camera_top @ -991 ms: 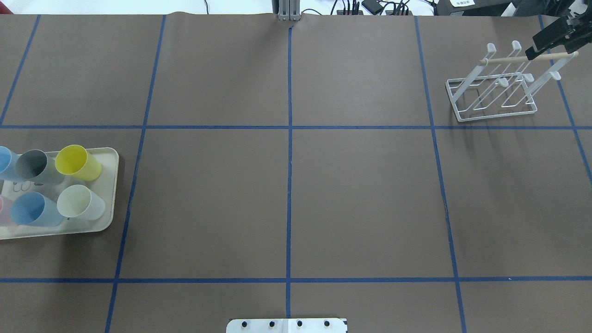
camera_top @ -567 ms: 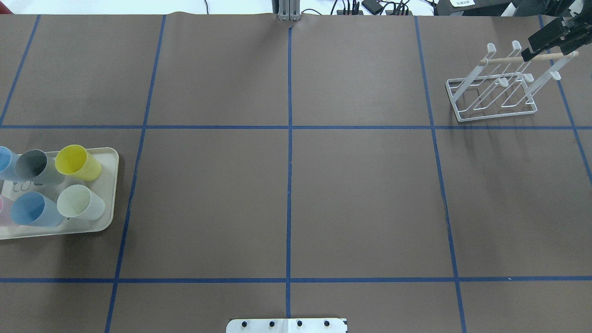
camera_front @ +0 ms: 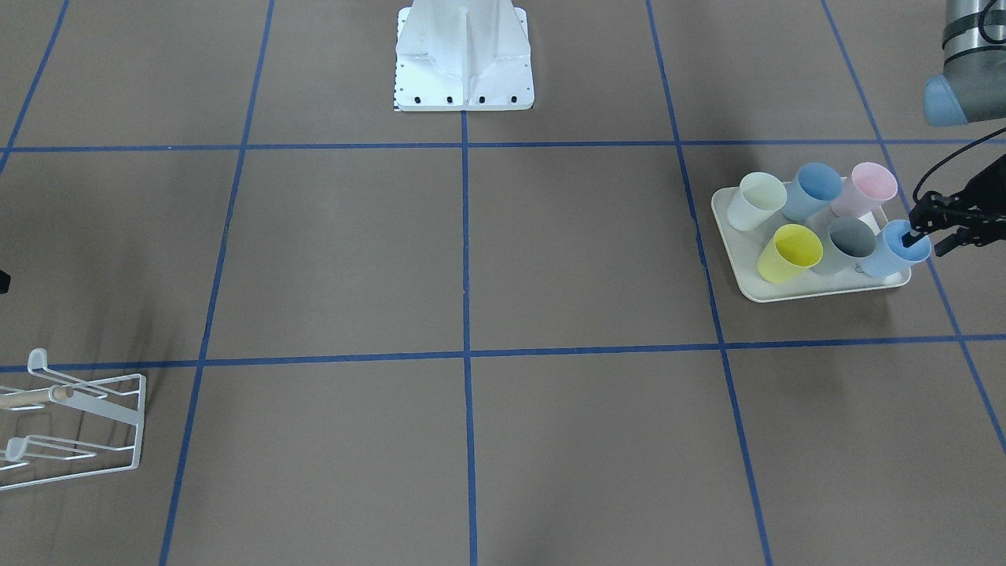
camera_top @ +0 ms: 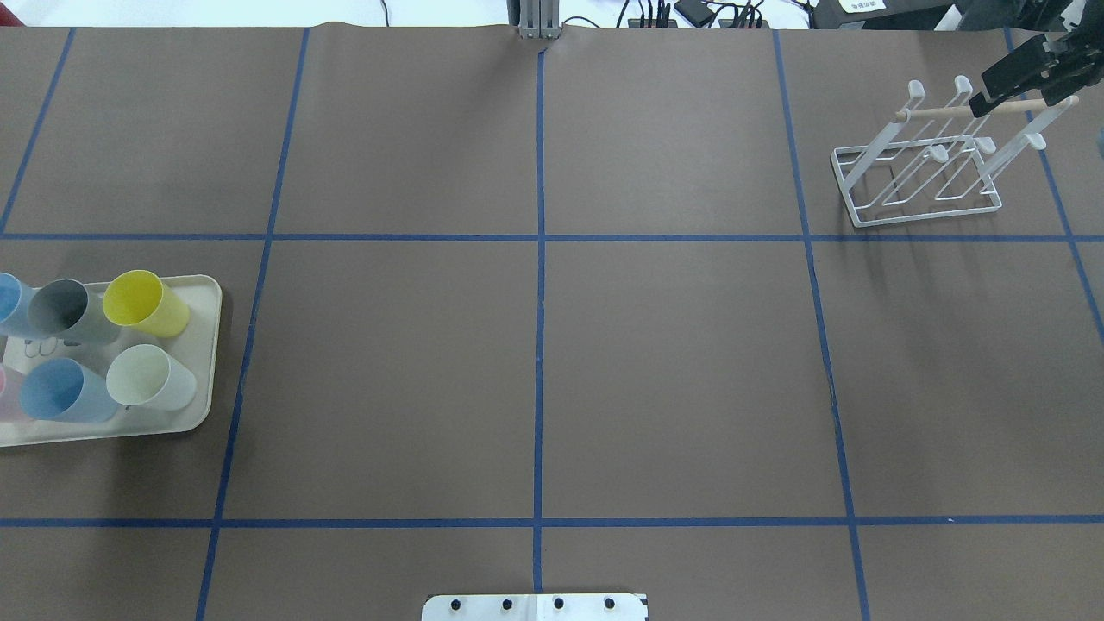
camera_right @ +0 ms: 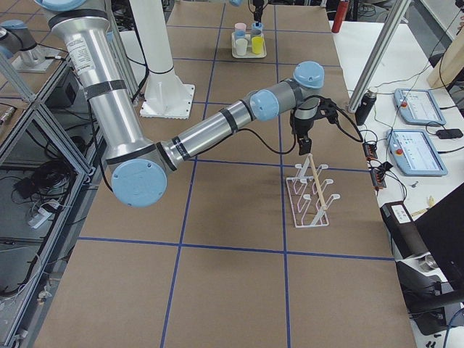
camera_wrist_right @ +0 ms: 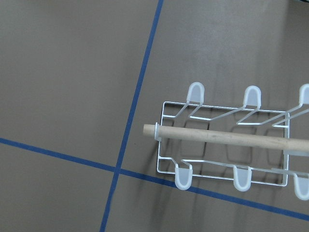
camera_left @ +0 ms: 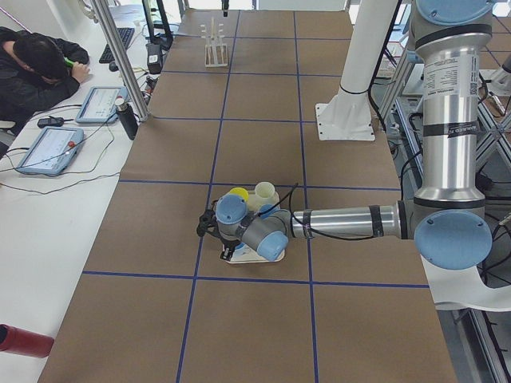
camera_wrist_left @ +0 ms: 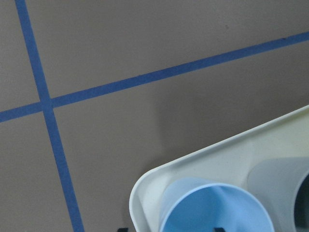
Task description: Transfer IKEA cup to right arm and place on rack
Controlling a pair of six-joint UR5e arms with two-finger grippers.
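Observation:
Several IKEA cups stand on a cream tray [camera_front: 743,287]. My left gripper [camera_front: 913,237] is open at the tray's corner, over the rim of a blue cup [camera_front: 893,251], one finger inside it and one outside. In the left wrist view that blue cup [camera_wrist_left: 212,208] fills the bottom edge and only the fingertips [camera_wrist_left: 219,228] show. The white wire rack [camera_top: 923,164] with its wooden dowel [camera_top: 940,111] stands at the far right with nothing on it. My right gripper [camera_top: 983,93] hovers over the dowel's end, open and holding nothing. Seen from the right wrist, the rack [camera_wrist_right: 222,140] is directly below.
Beside the blue cup on the tray are yellow [camera_front: 790,251], grey [camera_front: 849,240], white [camera_front: 756,200], pink [camera_front: 871,187] and another blue [camera_front: 813,189] cups. The robot's white base [camera_front: 464,55] is at the table's middle edge. A person [camera_left: 36,72] sits at a side desk.
The right gripper has stayed almost still above the rack's dowel. The cups and the tray have not moved.

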